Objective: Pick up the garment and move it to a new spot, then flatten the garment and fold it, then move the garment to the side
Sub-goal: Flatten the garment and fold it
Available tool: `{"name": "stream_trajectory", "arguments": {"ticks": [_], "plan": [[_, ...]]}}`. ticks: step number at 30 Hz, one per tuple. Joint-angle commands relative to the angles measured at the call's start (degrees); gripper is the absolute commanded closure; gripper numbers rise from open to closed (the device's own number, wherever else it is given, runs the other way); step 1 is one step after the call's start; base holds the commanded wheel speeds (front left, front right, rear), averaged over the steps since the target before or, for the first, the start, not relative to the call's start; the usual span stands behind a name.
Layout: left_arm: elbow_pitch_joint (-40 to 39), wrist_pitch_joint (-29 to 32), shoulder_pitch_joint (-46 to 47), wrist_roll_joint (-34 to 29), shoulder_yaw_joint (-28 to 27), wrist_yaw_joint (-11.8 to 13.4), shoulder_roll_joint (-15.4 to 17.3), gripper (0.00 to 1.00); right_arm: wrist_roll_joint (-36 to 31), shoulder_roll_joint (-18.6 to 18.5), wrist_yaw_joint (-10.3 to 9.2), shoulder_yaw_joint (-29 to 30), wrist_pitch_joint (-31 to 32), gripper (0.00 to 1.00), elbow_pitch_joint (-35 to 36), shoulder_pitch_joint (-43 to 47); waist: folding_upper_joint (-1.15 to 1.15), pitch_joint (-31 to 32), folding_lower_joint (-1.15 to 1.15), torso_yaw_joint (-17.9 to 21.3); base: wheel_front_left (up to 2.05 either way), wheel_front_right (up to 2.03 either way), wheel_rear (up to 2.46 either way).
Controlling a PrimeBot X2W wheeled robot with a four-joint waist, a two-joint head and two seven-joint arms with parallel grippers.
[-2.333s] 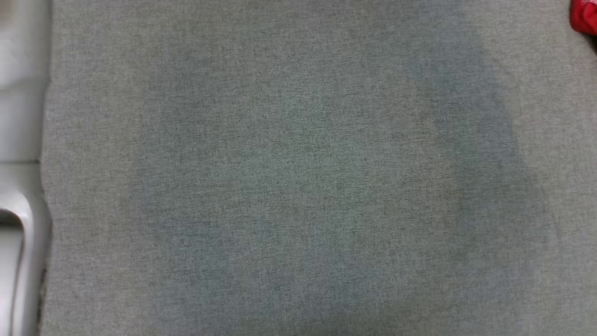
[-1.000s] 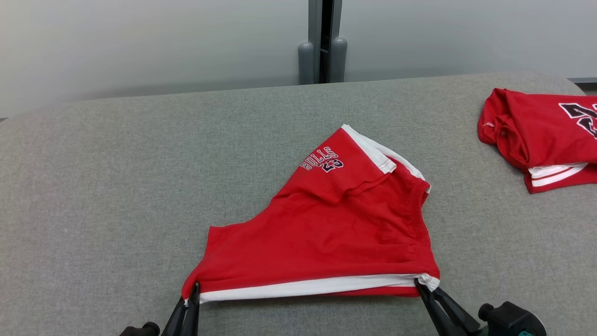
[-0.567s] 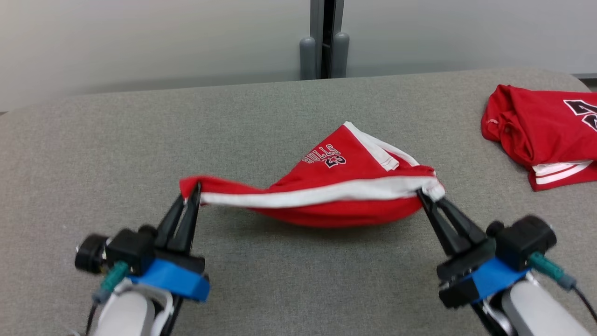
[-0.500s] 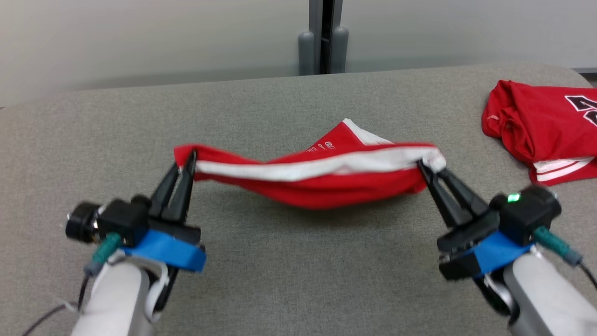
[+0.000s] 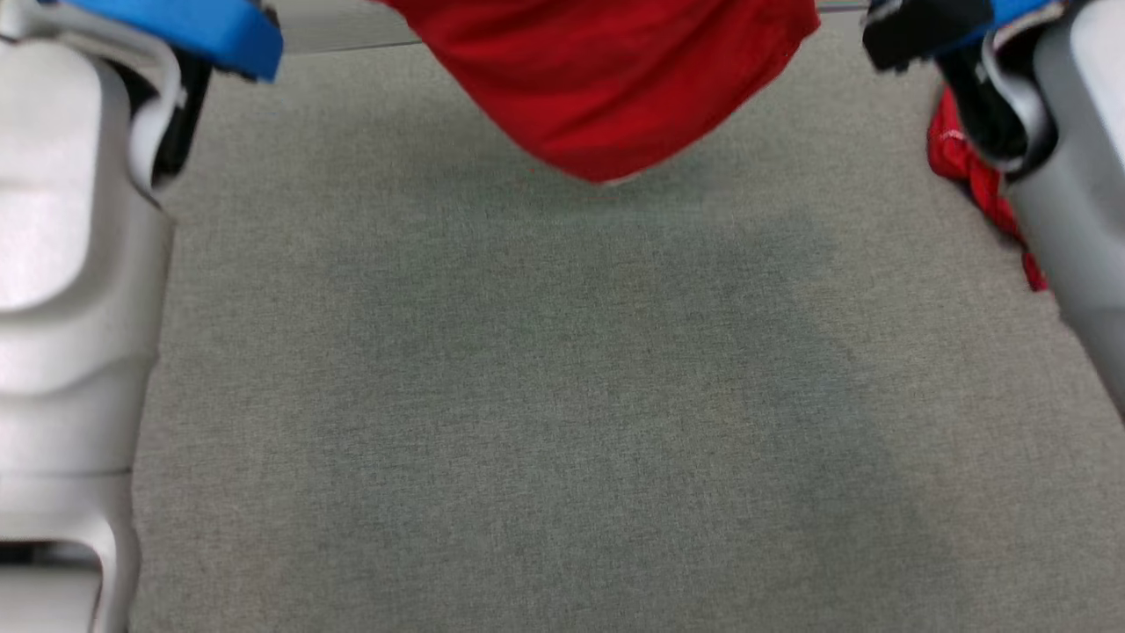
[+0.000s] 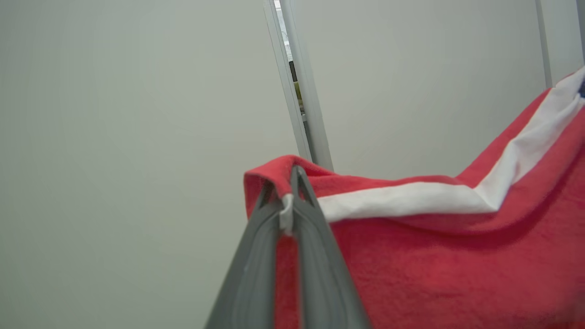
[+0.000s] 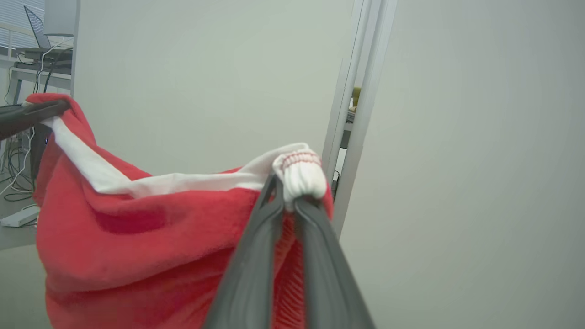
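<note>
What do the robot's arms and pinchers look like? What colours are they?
The left arm and right arm are smooth, rounded, shiny pale-grey shells. Each wrist has a bright blue band, and the right one a black block. The left gripper and right gripper each have two long dark-grey fingers that narrow to thin tips, like tweezers.

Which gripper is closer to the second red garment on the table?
Right. The right gripper pinches the shorts near the second red garment; the left gripper pinches their opposite corner, farther away.
</note>
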State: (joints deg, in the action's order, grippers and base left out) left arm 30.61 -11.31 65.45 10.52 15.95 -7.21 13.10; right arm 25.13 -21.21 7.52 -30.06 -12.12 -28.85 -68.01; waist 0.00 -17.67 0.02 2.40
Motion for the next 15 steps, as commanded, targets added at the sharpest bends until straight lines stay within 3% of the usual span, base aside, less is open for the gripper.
{"name": "stream_trajectory", "arguments": {"ticks": [1, 8, 15], "plan": [[3.05, 0.31, 5.03, 0.51, 0.06, -0.13, 0.23, 1.00, 1.78, 0.90, -0.06, -0.29, -0.13, 1.00, -3.01, -5.60, 0.00, -2.44, -0.02, -0.02, 0.00, 0.00, 0.00], [12.85, -1.28, 18.62, 1.52, 1.56, -0.25, -0.69, 1.00, 4.74, 2.40, -0.06, -3.50, -1.60, 1.00, -13.80, -19.22, 0.00, -4.99, -0.02, -0.17, 0.00, 0.00, 0.00], [18.08, -2.99, 23.01, 2.20, 3.63, -0.30, -1.05, 1.00, 5.79, 3.40, -0.06, -5.89, -2.87, 1.00, -18.88, -23.10, 0.00, -5.71, -0.02, -0.53, 0.00, 0.00, 0.00]]}}
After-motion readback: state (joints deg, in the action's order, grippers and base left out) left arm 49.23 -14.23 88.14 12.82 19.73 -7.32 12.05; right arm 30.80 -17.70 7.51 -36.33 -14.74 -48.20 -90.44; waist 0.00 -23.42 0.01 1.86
